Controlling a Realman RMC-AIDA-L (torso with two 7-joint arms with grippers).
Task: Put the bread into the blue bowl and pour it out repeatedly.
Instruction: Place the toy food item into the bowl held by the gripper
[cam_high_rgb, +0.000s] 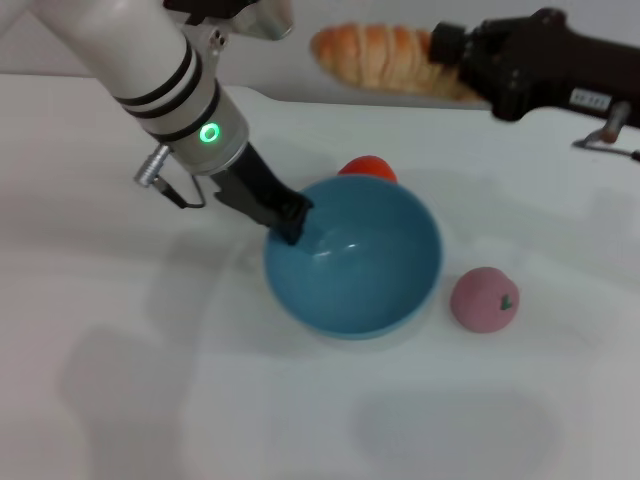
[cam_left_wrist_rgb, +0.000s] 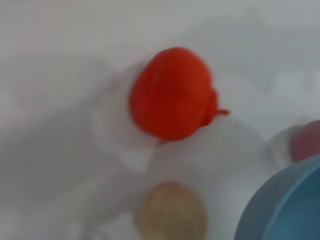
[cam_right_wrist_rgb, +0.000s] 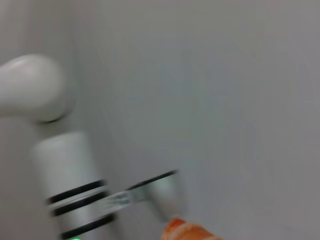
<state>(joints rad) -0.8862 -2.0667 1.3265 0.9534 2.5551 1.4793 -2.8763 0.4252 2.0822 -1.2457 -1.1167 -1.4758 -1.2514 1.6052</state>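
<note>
While left claw (cam_high_rgb: 290, 222) grips blue bowl (cam_high_rgb: 352, 256), right claw (cam_high_rgb: 450, 45) lifts bread (cam_high_rgb: 385, 58).

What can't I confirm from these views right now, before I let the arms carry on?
- Head view: the right gripper fingertips are hidden where they meet the bread.
- Head view: the left gripper sits at the blue bowl rim; the grip itself is unclear.
- Head view: the bowl hides most of the red toy.
- Right wrist view: only the bread's tip shows, cut off and blurred.
</note>
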